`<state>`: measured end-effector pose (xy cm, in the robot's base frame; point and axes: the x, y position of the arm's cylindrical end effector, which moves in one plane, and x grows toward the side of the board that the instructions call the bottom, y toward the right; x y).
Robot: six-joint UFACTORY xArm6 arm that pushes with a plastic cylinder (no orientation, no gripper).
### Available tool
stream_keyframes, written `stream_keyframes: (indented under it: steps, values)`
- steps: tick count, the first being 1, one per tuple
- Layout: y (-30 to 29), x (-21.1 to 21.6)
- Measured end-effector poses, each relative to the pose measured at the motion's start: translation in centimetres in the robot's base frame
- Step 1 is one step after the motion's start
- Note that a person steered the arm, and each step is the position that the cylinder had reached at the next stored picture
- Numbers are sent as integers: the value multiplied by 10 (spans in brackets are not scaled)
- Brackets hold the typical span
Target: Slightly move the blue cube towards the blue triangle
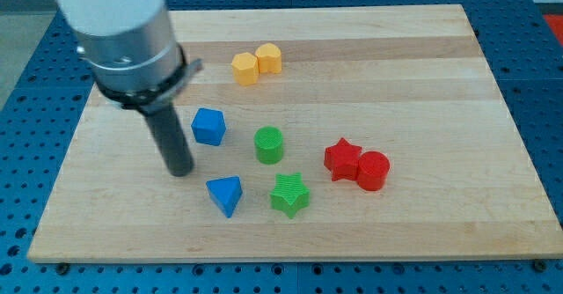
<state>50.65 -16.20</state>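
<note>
The wooden board [422, 74] fills the view; my arm [119, 30] descends from the view's top left, its rod upright; there are no fingers. My tip [180, 171] rests left of the blue cube [209, 126], apart from it; the blue triangle [225, 194] lies below the cube.

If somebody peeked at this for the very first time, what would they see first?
Probably the big grey arm at the view's upper left, whose dark rod reaches down so my tip rests left of the blue cube and above-left of the blue triangle. Next come the bright blocks on the wooden board: two yellow blocks touching near the top, and a red star against a red cylinder on the right.
</note>
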Motion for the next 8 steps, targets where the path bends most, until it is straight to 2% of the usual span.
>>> stream_keyframes:
  steps: [1, 2, 3, 4, 5, 8]
  values:
    - [-27, -38]
    - [-35, -105]
    - [1, -162]
    - [20, -171]
    - [13, -157]
    - [21, -65]
